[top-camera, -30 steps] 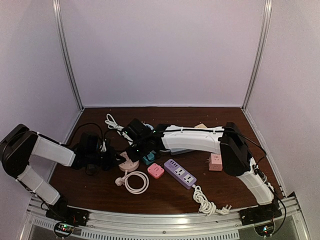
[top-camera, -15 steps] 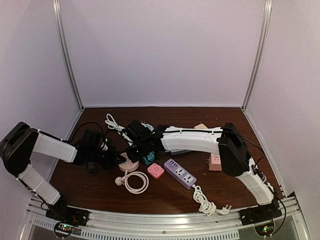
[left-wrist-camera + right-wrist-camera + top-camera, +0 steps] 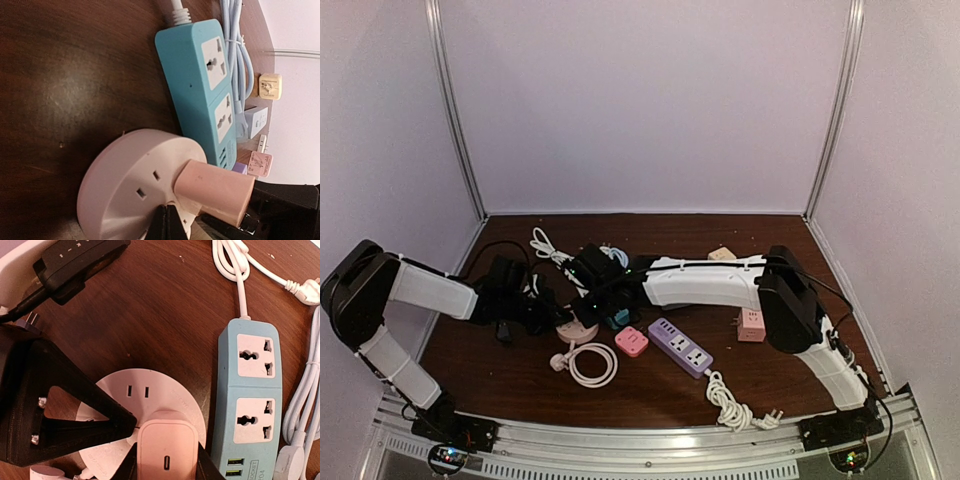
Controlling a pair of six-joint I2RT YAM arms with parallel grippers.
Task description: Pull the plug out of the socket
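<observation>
Pale pink on pale pink: found the charger plug (image 3: 167, 445) seated in the round socket hub (image 3: 145, 390), lying flat on the dark wooden surface (image 3: 65, 75) just beside a teal power strip (image 3: 252, 390). Noted the right fingers (image 3: 209, 471) narrowed onto the plug's two sides, gripping its body, with the plug not yet out of its socket. Saw the left fingers (image 3: 165, 224) closed tight together, tips resting on the hub's top face just beside the plug.

White-shelled left arm (image 3: 430, 290) and right arm (image 3: 705, 282), black joints, thin black cables, black triangular fingers (image 3: 90, 395), two silver screws
</observation>
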